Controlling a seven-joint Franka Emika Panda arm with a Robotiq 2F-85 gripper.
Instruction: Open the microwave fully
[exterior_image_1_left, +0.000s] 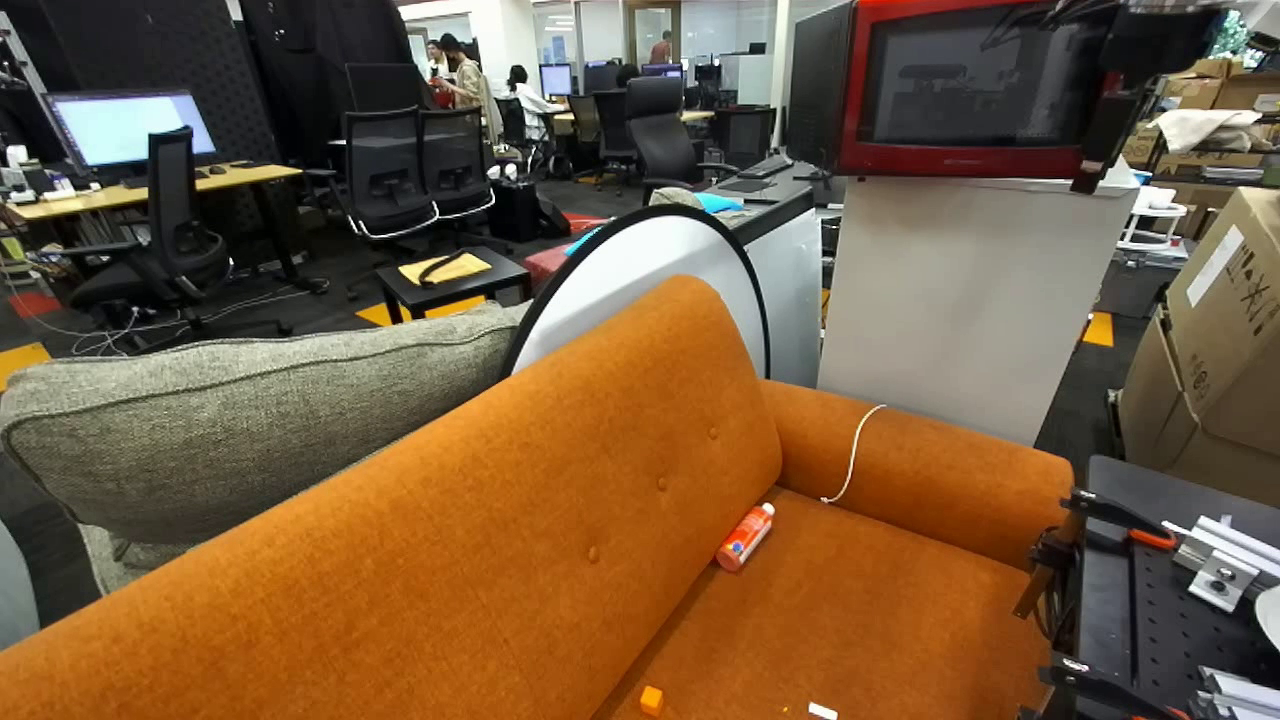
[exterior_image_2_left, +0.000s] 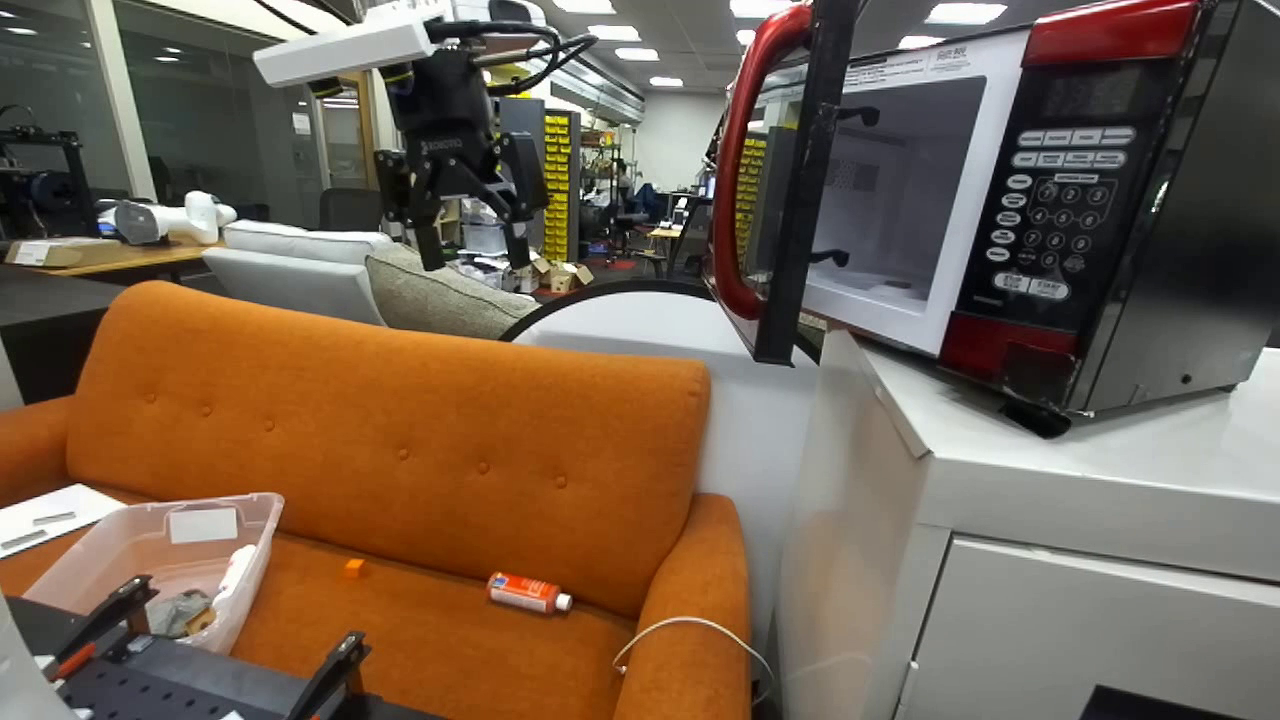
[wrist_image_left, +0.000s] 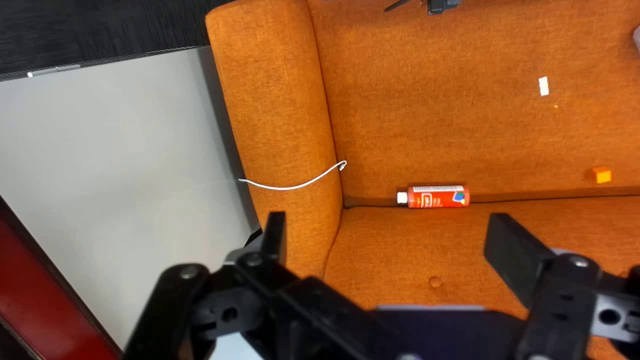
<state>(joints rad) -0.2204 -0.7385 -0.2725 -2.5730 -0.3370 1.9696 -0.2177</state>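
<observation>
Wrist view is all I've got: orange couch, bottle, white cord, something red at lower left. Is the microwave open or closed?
Observer: Open, though I can't tell exactly how far. In an exterior view the door stands away from the white-framed cavity.
Operator: Am I touching it?
Observer: No. In that same view the gripper hangs well apart from the red handle.

In an exterior view, the top edge clips the microwave (exterior_image_1_left: 950, 90) toward two o'clock; the distant people (exterior_image_1_left: 466, 80) toward eleven show faces too small to read. In the wrist view, the gripper (wrist_image_left: 392, 240) blurs around six.
</observation>
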